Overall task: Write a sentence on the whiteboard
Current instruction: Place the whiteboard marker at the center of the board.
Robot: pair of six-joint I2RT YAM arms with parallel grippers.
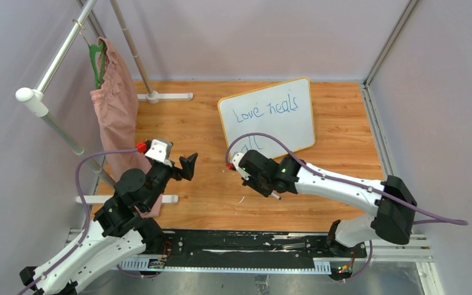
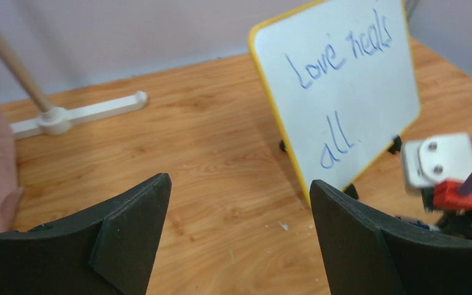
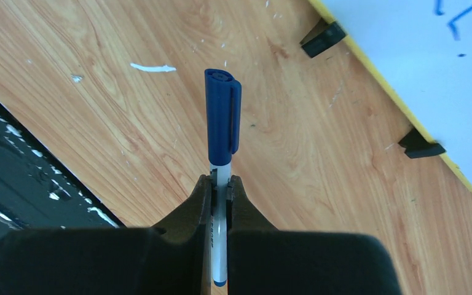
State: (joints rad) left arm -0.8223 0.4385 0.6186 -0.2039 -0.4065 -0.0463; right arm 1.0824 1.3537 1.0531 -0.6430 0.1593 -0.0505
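Hanging from a green plastic hanger (image 1: pixel 98 61) on a white tubular rack (image 1: pixel 55 55), a pink cloth (image 1: pixel 115 117) drapes down the left side of the wooden desk (image 1: pixel 338 123). It falls just behind the left arm. One flat white foot bar of the rack (image 1: pixel 166 96) lies on the far left of the desk. A black rail (image 1: pixel 239 243) runs along the near edge, between the arm bases. Pale walls close in on the left, far and right sides.

Bare wood lies open in the middle, between the two arms, and to the right of the board. The rectangular glossy white whiteboard with a yellow-orange rim (image 1: pixel 298 129) stands tilted on the far middle of the desk, on small black feet (image 3: pixel 421 147). The blue handwritten sentence (image 1: pixel 249 114) on it reads "Love heals" above "all".

The left claw (image 2: pixel 239 190) gapes wide with nothing in it, well to the left of the board and facing it. The right claw (image 3: pixel 221 184) pinches the white barrel of a marker with a blue cap (image 3: pixel 222 117). It sits just in front of the board's lower left corner, apart from it.
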